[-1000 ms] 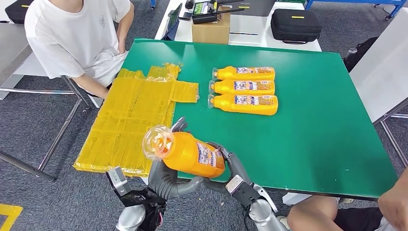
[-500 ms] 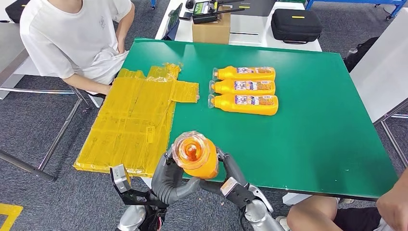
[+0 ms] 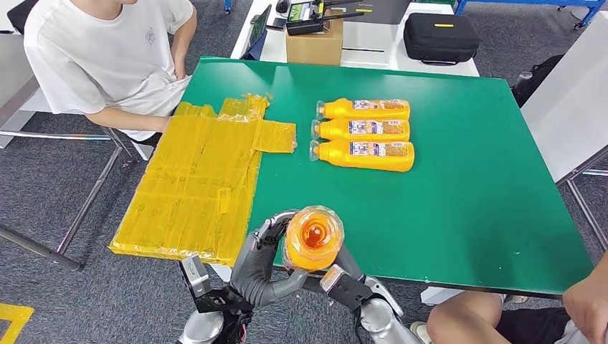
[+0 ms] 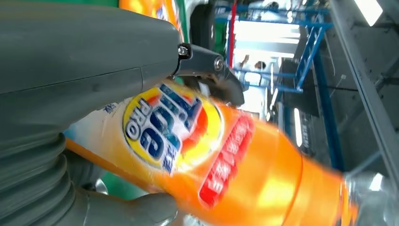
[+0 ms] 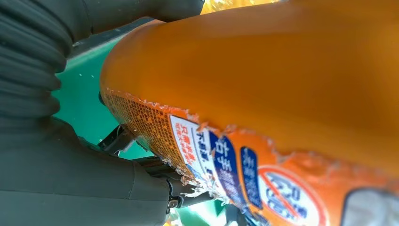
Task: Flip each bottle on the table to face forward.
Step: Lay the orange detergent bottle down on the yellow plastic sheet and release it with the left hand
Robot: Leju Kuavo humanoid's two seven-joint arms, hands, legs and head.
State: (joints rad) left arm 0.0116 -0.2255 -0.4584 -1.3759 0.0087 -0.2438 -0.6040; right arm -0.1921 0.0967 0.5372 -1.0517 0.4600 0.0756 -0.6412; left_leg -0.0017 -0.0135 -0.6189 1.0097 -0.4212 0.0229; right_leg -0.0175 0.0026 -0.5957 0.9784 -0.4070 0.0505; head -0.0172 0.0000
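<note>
- step: the orange bottle is held above the near edge of the green table, cap toward the camera, mid-turn.
- left hand and right hand both clasp its sides.
- next: probably roll it label-up, then lay it down.
- smooth glossy plastic; one label's edge looks torn.

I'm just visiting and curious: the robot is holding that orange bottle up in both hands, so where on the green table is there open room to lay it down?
Bare green table lies open right of and in front of the three lying bottles. Crowded: the yellow sheets on the left side.
</note>
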